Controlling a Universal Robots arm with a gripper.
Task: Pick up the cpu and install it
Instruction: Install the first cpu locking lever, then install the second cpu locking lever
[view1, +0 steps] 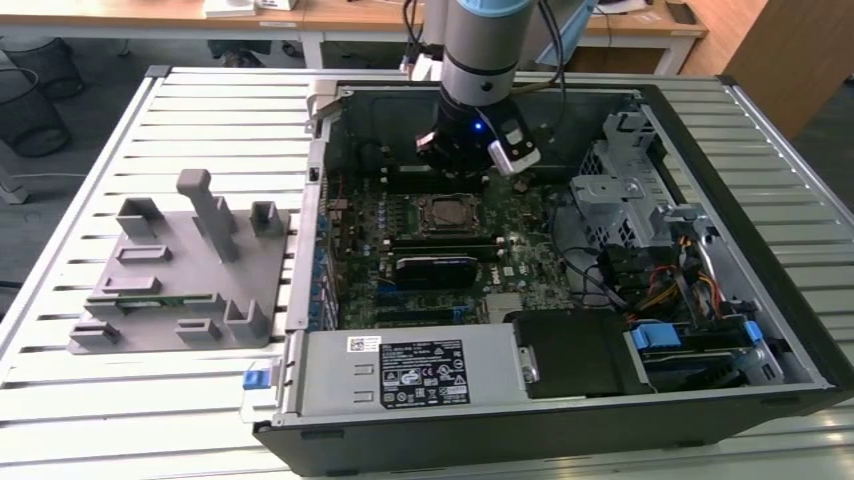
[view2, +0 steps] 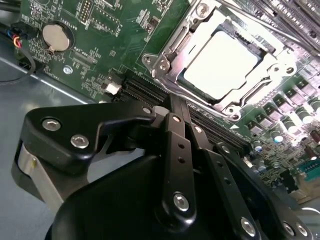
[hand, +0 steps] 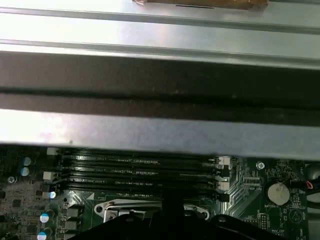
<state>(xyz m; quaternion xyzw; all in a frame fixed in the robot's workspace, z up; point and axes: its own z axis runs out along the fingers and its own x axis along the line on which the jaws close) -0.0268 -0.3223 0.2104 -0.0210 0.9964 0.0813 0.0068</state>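
- Open computer case (view1: 747, 330) on a slatted table (view1: 80, 400); inside it lie the green motherboard (view1: 527, 240), drive bays and cabling.
- Cpu (view2: 222, 62), silvery-white square, seated in the socket frame (view2: 165, 60) on the motherboard; in the exterior view it appears at (view1: 441, 212).
- Gripper (view2: 175, 107) hovering just above the memory slots (hand: 140, 170) beside the socket, fingers (view2: 179, 150) pressed together, holding nothing.
- Grey fixture block (view1: 180, 270) on the table, at the exterior view's left of the case.
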